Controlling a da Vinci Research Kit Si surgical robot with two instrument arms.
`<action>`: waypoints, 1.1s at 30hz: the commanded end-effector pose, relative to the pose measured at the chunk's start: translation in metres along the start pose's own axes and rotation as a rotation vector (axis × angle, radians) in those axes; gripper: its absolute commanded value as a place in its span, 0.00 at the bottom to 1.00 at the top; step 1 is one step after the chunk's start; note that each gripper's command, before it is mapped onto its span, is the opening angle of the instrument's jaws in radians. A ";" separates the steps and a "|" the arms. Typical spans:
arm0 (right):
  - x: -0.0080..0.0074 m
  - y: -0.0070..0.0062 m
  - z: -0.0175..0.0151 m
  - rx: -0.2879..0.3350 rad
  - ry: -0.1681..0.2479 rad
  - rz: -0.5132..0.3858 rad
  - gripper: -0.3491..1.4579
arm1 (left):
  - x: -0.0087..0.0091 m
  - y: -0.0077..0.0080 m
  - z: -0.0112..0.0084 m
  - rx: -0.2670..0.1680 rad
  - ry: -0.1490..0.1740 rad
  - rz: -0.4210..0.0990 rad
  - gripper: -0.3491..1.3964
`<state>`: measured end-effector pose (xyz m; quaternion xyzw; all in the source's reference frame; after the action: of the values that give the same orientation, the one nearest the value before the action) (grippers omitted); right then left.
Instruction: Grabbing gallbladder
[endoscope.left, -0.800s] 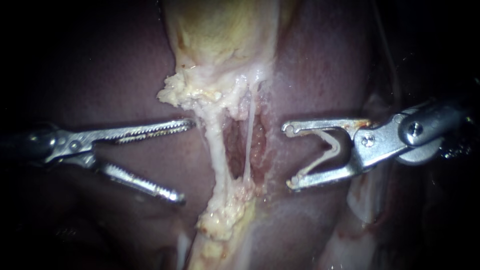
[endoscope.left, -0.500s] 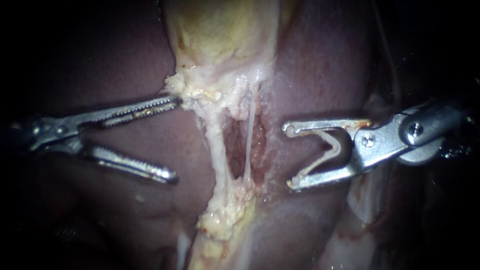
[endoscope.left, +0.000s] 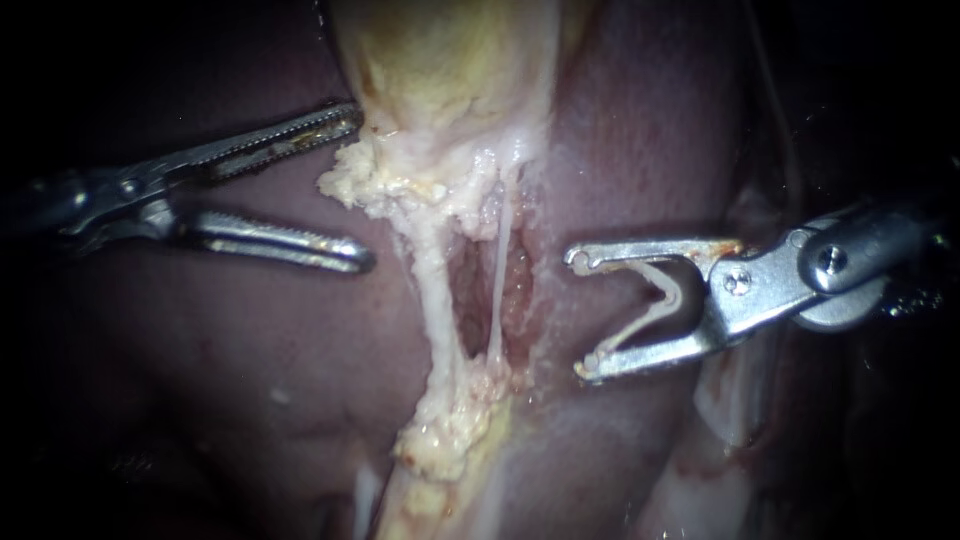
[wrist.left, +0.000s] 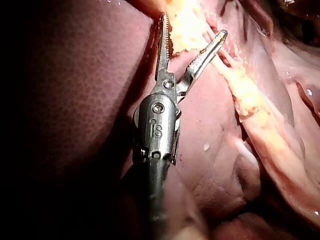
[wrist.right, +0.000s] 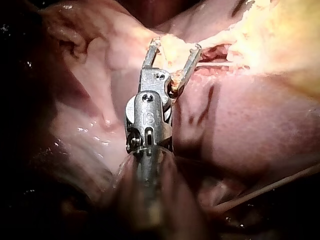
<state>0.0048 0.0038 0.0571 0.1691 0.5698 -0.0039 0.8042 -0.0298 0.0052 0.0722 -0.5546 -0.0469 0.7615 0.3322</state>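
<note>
The pale yellow gallbladder (endoscope.left: 450, 70) hangs at the top centre, with a frayed fatty edge (endoscope.left: 350, 185) at its lower end. My left instrument (endoscope.left: 357, 188) has its serrated jaws open. The upper jaw lies against the gallbladder's left edge, and the lower jaw sits below the frayed lump, apart from it. In the left wrist view the same fatty tissue (wrist.left: 182, 35) lies between the open jaws of my left instrument (wrist.left: 193, 26). My right instrument (endoscope.left: 580, 313) stands to the right with its jaws wide apart, holding a white V-shaped clip (endoscope.left: 655, 295). In the right wrist view my right instrument (wrist.right: 176, 45) points at pale tissue.
Dark red liver (endoscope.left: 250, 350) surrounds the site. Below the gallbladder a thick pale tube (endoscope.left: 435, 290) and a thin tube (endoscope.left: 497, 290) run down to a fatty stump (endoscope.left: 450, 430), with a raw hollow (endoscope.left: 470, 300) between them.
My left instrument has moved up along the tissue, from beside the tubes to the gallbladder's lower left edge, with its jaws still open. My right instrument has not moved.
</note>
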 end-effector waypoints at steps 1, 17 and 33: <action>0.0000 0.0000 0.0001 -0.001 0.000 0.003 0.47 | -0.0003 0.0002 0.0003 0.003 -0.001 -0.010 0.63; -0.0001 0.0000 0.0002 -0.001 0.000 0.002 0.47 | -0.0030 0.0007 0.0022 0.023 -0.060 -0.109 0.27; -0.0001 0.0001 0.0002 -0.002 0.000 0.003 0.47 | -0.0018 0.0015 -0.0002 -0.018 -0.162 -0.150 0.00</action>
<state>0.0049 0.0038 0.0572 0.1691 0.5694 -0.0023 0.8045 -0.0299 0.0030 0.0726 -0.4875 -0.1221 0.7768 0.3796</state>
